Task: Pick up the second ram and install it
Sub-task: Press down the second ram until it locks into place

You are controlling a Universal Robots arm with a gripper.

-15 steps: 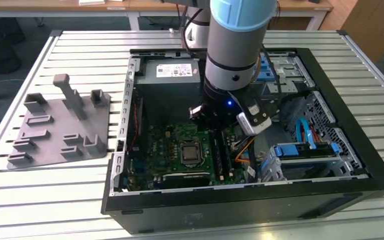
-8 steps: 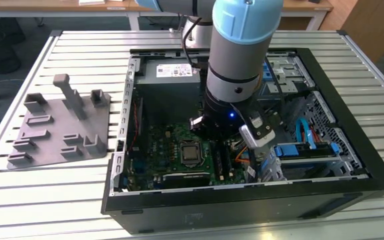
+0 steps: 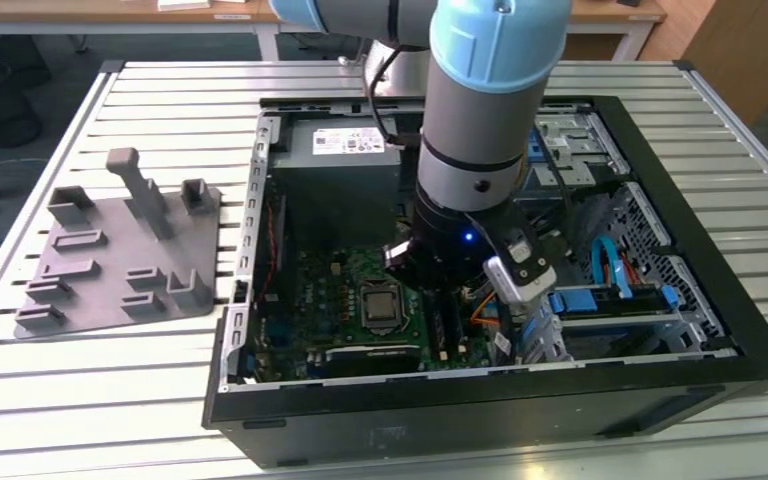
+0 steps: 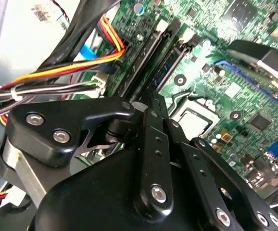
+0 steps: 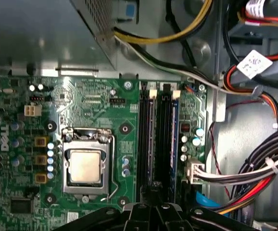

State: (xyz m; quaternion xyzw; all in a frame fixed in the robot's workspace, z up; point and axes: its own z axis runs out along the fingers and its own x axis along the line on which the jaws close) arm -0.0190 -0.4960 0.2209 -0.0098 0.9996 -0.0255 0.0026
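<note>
Found the second ram (image 5: 174, 139) standing edge-up in a motherboard (image 5: 86, 103) slot, right of frame centre in the first wrist view. Saw the pincer (image 5: 154, 186) drawn together over its lower end. Probably needed square, even downward pressure until the white latches (image 5: 177, 88) closed.

Motherboard (image 5: 91, 101): green, silver CPU square (image 5: 83, 166) at centre. Ram slots (image 5: 146, 139) beside CPU: black. Second ram (image 5: 173, 139), seated in a slot: dark blue-green edge. Gripper (image 4: 151, 103) over motherboard: black, silver screws. Cables (image 4: 67, 67) by slots: yellow, orange, red, black. Arm (image 3: 498, 40): light blue cap, grey sleeve. Tray (image 3: 124, 250) beside black case (image 3: 398, 430): grey.
</note>
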